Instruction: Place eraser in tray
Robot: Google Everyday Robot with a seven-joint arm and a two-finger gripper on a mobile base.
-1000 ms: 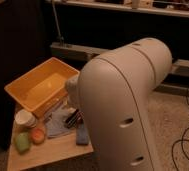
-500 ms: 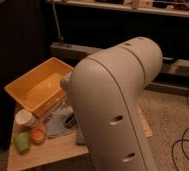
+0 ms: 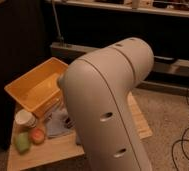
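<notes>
The gripper is hidden behind the big white arm link [image 3: 108,100] that fills the middle of the view; its jaws stand wide, and whether they touch anything cannot be told; the eraser is hidden too, so where it lies relative to the claw is unclear; the yellow tray [image 3: 35,87] sits on the wooden table [image 3: 138,127], at its far left corner.

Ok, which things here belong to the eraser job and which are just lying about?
Job: yellow tray; eraser and gripper, both hidden behind the arm.
Lying about: white cup, green object, orange object, bluish cloth.
</notes>
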